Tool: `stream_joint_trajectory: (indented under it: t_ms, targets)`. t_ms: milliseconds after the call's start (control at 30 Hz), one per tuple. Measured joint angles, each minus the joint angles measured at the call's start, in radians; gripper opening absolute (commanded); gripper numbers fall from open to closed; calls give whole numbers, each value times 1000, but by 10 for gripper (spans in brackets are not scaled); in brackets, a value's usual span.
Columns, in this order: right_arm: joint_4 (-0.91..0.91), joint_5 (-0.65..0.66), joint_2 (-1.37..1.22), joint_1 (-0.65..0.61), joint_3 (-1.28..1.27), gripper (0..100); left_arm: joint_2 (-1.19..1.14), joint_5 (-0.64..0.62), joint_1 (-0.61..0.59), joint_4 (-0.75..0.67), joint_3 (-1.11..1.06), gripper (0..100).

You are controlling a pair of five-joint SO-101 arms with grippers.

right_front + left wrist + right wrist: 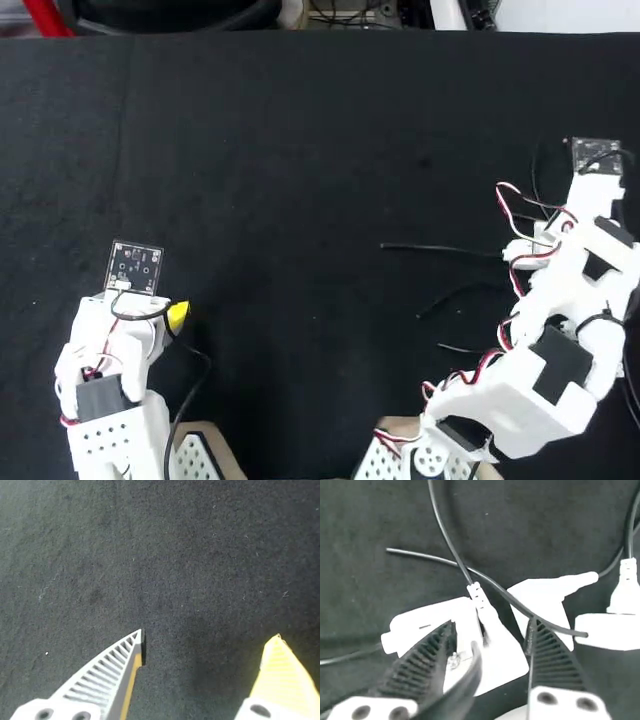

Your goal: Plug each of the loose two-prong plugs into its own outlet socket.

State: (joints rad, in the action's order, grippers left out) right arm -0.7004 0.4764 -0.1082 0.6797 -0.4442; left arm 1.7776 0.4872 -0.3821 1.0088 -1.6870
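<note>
In the right wrist view my right gripper (491, 626) is open, its black fingers (547, 655) either side of a white plug (482, 611) with a black cable. That plug stands on a white socket block (502, 655). A second white plug (627, 586) stands on another white block (607, 632) at the side. Two more white pieces lie close by, one pointed (545, 597) and one flat (417, 622). My left gripper (207, 637) is open over bare black cloth, with one white finger (112, 672) and one yellow finger (280, 672).
The black cloth (300, 170) covers the whole table. In the high view the right arm (560, 330) hides the plugs, and thin black cables (440, 248) trail out to its left. The left arm (110, 380), with its yellow finger (177, 317), stands at the near left edge.
</note>
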Motion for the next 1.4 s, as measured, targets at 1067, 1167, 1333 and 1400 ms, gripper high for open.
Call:
stream_joint_trajectory:
  t_ms: [1067, 1167, 1333, 1400]
  targets:
    - [-84, -161, 1269, -522, -1046, 15, 0, 0, 0, 0, 0, 70]
    - [23, -160, 1416, -585, -1221, 18, 0, 0, 0, 2, 0, 68]
    - [-120, -161, 1617, -597, -1250, 18, 0, -2, 0, 141, 0, 71]
    - [-180, -161, 1672, -597, -1252, 18, 0, 0, 0, 218, 0, 70]
